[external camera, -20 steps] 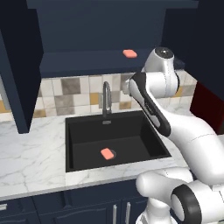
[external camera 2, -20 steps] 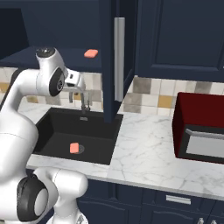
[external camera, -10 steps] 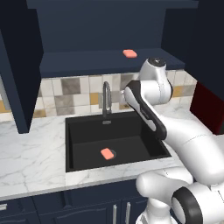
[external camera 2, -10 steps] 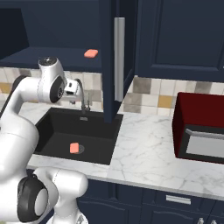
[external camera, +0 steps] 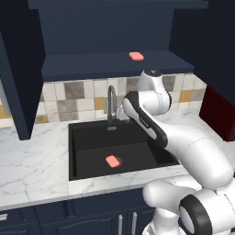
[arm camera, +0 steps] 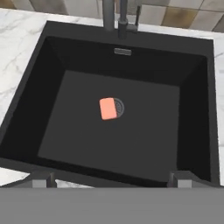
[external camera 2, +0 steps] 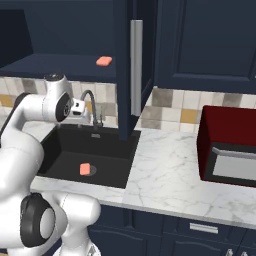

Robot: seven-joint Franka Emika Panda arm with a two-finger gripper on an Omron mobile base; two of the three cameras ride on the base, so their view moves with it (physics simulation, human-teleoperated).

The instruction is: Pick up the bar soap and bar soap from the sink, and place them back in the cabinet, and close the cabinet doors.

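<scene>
You've got one soap already up on the cabinet shelf, so the gripper, jaws wide apart and empty, hangs over the sink because the other soap sits dead center, drain touching at its 3 o'clock.

The white Franka arm rises from its base and folds forward, elbow high and wrist turned downward. Its gripper points straight down with the jaws spread wide, both dark fingertips far apart and holding nothing.
</scene>
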